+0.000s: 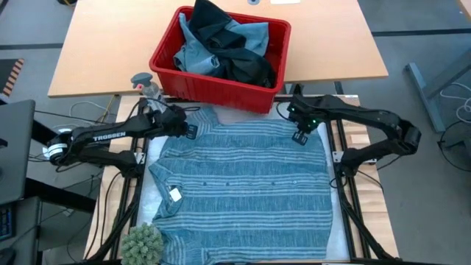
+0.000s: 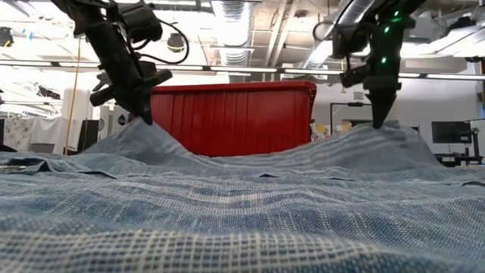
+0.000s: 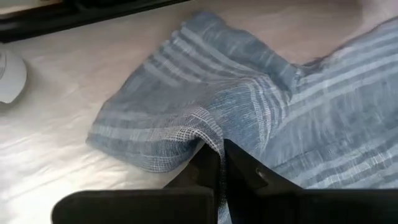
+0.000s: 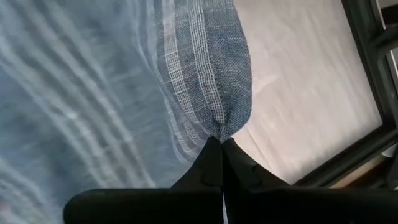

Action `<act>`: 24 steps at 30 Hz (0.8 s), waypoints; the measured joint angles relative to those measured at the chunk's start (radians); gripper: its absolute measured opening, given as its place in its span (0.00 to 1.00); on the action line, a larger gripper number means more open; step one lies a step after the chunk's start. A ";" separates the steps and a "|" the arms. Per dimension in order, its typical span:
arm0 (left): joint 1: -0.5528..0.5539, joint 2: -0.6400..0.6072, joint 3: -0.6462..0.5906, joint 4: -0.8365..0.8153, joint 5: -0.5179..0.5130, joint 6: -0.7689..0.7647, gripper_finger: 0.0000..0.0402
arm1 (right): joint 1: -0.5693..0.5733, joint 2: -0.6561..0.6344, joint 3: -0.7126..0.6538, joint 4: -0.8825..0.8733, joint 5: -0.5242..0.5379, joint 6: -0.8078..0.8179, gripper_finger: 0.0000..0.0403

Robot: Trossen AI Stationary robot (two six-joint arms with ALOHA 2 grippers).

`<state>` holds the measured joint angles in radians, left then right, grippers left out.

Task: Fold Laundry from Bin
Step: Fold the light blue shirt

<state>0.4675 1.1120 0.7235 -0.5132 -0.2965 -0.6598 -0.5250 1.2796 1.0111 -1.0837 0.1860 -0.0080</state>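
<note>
The pale work surface [image 1: 337, 228] carries a grey-blue striped shirt [image 1: 246, 188] spread flat over most of it, collar end toward the left and hem toward the right, with a small white tag [image 1: 175, 194] lying on its left part. Just beyond the shirt's far edge, on a separate tan surface [image 1: 96, 51], stands the red bin [image 1: 171, 72], holding a heap of laundry [image 1: 224, 48]: a light blue garment under black ones that rise above the rim. The left gripper [image 1: 188, 131] is at the shirt's far left corner, clamped tight on a pinch of the striped cloth, which it lifts into a small peak in the low view. The right gripper [image 1: 301, 137] is at the far right corner, likewise closed on a fold of the shirt and raising a second peak. A green spiky ball [image 1: 142, 244] sits at the near left corner, just beside the shirt.
</note>
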 joint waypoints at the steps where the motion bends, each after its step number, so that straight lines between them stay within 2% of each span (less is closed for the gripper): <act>1: -0.008 -0.002 0.000 0.000 -0.001 0.000 0.00 | 0.015 -0.017 0.000 -0.006 0.000 0.024 0.04; 11: -0.094 -0.002 0.000 -0.027 -0.003 -0.010 0.00 | 0.205 -0.161 0.001 -0.167 0.000 0.305 0.04; 18: -0.171 -0.015 0.000 -0.044 -0.008 -0.053 0.00 | 0.339 -0.144 0.001 -0.155 0.003 0.428 0.04; 24: -0.246 -0.118 0.001 -0.060 -0.080 -0.112 0.00 | 0.444 -0.115 -0.019 -0.161 0.028 0.511 0.04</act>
<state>0.2218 0.9944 0.7242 -0.5729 -0.3763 -0.7714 -0.0813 1.1645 0.9923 -1.2445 0.2138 0.5030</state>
